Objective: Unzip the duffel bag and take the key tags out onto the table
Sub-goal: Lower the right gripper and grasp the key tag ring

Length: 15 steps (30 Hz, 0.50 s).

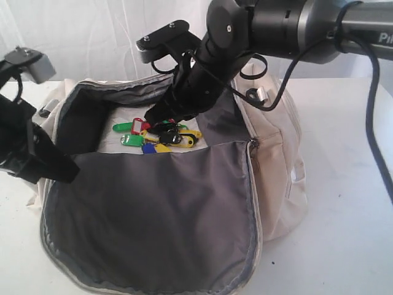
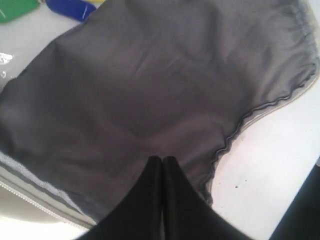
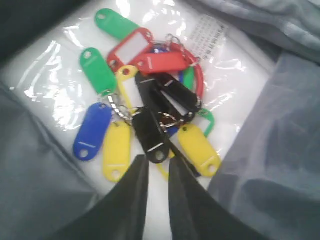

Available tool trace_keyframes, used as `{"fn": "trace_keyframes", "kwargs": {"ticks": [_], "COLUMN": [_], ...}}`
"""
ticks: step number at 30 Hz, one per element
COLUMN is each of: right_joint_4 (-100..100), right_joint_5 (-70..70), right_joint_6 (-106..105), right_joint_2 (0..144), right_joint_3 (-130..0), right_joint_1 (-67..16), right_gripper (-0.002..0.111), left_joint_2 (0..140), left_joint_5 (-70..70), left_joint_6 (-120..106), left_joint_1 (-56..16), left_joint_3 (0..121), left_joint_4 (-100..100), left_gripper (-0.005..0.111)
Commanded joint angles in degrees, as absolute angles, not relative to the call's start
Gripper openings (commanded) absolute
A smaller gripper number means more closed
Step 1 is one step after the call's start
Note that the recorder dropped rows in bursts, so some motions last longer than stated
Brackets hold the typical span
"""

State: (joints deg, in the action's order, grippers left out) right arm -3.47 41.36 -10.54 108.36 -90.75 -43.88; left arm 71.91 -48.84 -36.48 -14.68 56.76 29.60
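Bag (image 1: 276,153): cream, laid on the worktop (image 1: 344,246) from near the far edge down to the near edge; a bare stretch is left toward the right edge.
Zip: undone; the toothed edge (image 1: 253,203) is seen running round the opened flap.
Flap (image 1: 153,209): folded forward toward the near edge, grey lining turned up, slack and creased.
Tags (image 3: 150,115): located inside the bag, in the opened compartment at its far half; not on the worktop.
Tag colours: green, red, yellow, blue and black; joined by small chains to a red ring (image 3: 199,82).
Tag support: a glossy clear film (image 3: 60,60) over a white base, on which the bunch is spread flat.
Right hand (image 1: 153,120): lowered into the opening from the far right corner side, tips directed at the bunch.
Right hand state: fingers (image 3: 132,200) set to a narrow gap; nothing is held; film is seen through the gap. A black tag end lies just beside the tips; contact cannot be told.
Left hand (image 2: 162,159): placed at the left side of the bag, above the flap lining, toward the left edge of the worktop.
Left hand state: fingers pressed together with only a thin line between them; whether lining is pinched cannot be told.
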Motion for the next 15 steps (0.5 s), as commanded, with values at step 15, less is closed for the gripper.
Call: {"fn": "trace_keyframes", "kwargs": {"ticks": [15], "right_joint_4": [-8.5], "right_joint_5": [45.4], "right_joint_6": [-17.3], "right_joint_2": [115.8], "right_joint_3": [-99.1], "right_joint_1": [-41.6], "right_gripper": [0.015], "left_joint_2": [90.4], "left_joint_5": [-52.8], "left_joint_6": [-32.9], "left_joint_1": [-15.1], "left_joint_3": [59.4], "left_joint_4": [25.2], "left_gripper": [0.0]}}
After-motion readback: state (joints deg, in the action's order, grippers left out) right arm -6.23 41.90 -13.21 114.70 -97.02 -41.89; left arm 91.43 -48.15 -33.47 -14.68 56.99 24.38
